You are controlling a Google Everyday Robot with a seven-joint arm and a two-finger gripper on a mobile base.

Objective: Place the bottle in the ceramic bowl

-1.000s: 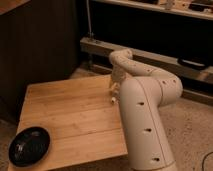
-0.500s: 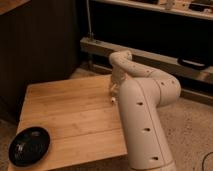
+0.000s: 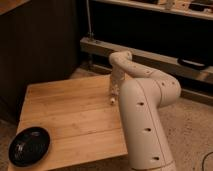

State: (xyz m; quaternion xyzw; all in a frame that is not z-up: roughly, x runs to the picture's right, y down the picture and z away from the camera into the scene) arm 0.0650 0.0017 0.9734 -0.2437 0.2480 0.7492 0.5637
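Note:
The ceramic bowl [image 3: 29, 145] is round, shallow and glossy black. It sits at the front left corner of the wooden table [image 3: 70, 112]. My gripper [image 3: 114, 94] hangs from the white arm [image 3: 145, 105] over the table's right edge, far to the right of the bowl and further back. A small whitish piece [image 3: 112, 100] shows at the gripper's lower end, just above the wood. It could be the bottle, but I cannot tell for sure.
The arm's thick white column [image 3: 147, 135] stands against the table's right side. A dark cabinet [image 3: 40, 45] is behind the table on the left. A low metal shelf rail [image 3: 150, 57] runs along the back, with speckled floor [image 3: 192, 130] on the right.

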